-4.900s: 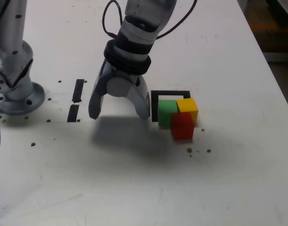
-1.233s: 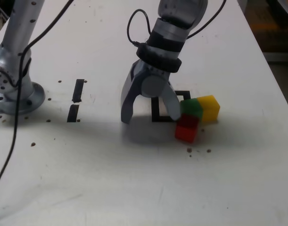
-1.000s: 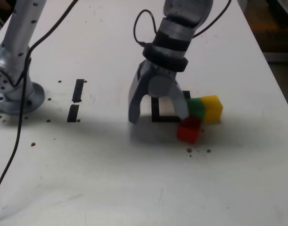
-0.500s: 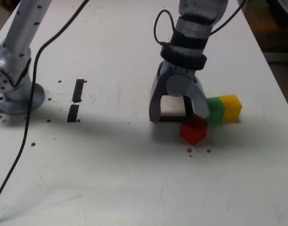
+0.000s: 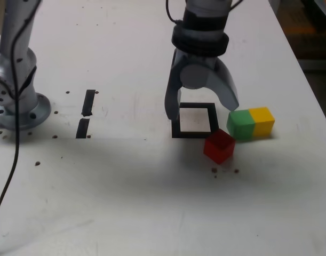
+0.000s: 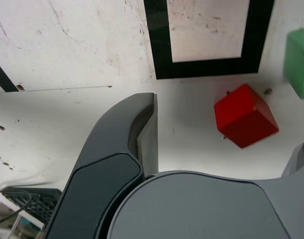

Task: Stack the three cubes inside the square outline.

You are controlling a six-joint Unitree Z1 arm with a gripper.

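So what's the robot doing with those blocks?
The robot's gripper hangs open above the square outline, holding nothing. The outline is empty. All three cubes sit on the table outside it: the red cube by its corner, the green cube and yellow cube side by side, touching. Nothing is stacked.

green cube (image 6: pixel 301 59) (wrist view) edge-cropped

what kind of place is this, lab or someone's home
Most likely a robot lab bench: a white table with an arm's base mounted on it, a taped square outline and strips as markers, and three cubes: red, green, yellow.
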